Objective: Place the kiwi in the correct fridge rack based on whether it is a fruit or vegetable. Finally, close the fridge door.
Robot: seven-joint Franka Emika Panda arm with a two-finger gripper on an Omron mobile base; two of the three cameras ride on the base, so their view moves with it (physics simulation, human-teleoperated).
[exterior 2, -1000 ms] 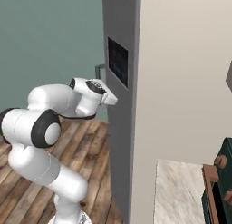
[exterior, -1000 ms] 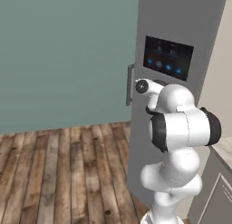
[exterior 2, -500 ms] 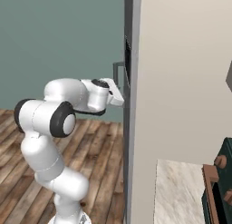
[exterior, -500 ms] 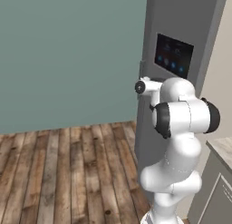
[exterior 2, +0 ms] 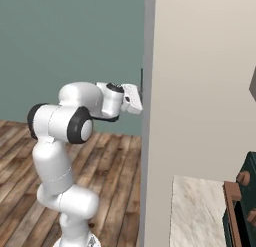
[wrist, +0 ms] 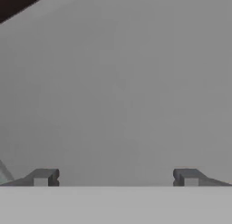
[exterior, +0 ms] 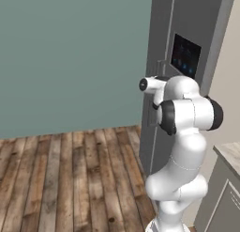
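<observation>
The grey fridge door [exterior: 187, 19] with its dark display panel [exterior: 185, 56] stands in front of me, and in the right base view it is nearly edge-on [exterior 2: 148, 66]. My gripper [exterior 2: 140, 99] reaches up to that door at handle height. In the hand view my gripper [wrist: 115, 177] is open, with both dark fingertips [wrist: 43, 177] wide apart and nothing between them. Flat grey door surface [wrist: 118, 82] lies close ahead of them. The kiwi and the fridge racks are hidden behind the door.
A marble counter [exterior 2: 200, 211] and a dark green stove [exterior 2: 245, 201] lie at the lower right. Grey cabinets [exterior: 220, 198] stand right of my base. Wooden floor [exterior: 70, 179] and a teal wall [exterior: 70, 52] are to the left.
The fridge door has swung toward shut, and in the right base view its display face has turned out of sight. My arm has followed it forward with the hand against the door.
</observation>
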